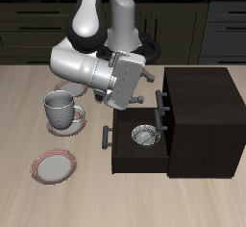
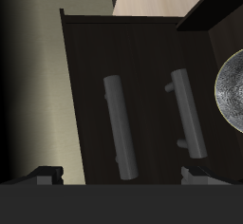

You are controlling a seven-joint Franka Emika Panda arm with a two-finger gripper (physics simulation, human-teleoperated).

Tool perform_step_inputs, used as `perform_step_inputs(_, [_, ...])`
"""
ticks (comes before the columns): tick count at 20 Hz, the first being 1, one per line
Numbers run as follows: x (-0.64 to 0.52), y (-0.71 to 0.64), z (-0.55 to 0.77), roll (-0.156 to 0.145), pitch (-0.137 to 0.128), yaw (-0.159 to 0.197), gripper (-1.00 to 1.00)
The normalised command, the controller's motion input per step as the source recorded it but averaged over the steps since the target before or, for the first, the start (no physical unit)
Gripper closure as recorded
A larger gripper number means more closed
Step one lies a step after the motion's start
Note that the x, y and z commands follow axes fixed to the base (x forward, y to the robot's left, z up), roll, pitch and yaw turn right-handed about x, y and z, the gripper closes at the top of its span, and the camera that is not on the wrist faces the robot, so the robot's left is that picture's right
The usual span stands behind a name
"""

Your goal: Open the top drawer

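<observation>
Your gripper [image 1: 146, 98] hangs with jaws spread wide before the top drawer [image 1: 164, 104] of the dark cabinet [image 1: 202, 96] on the pale wooden table [image 1: 29, 188]. Dark kitchen cabinets [image 1: 29, 29] stand behind; a lower drawer [image 1: 139, 149] stands open holding a metallic bowl [image 1: 144, 135].

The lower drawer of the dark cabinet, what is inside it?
A metallic bowl lies inside the open lower drawer. The drawer's back part is hidden under the cabinet, so anything there cannot be seen.

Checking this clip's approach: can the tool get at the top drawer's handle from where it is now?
Probably yes. The tool hangs right before the top drawer's handle, nothing between them; the open lower drawer with the bowl sits below.
</observation>
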Motion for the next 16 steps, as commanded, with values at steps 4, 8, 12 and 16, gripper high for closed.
perform_step_inputs(4, [0.04, 0.32, 0.03, 0.013, 0.011, 0.002, -1.0])
perform_step_inputs(8, [0.09, 0.12, 0.03, -0.018, -0.015, -0.027, -1.0])
perform_step_inputs(12, [0.16, 0.11, 0.01, -0.064, -0.031, -0.048, -1.0])
perform_step_inputs(16, [0.17, 0.09, -0.16, -0.086, 0.003, -0.054, -1.0])
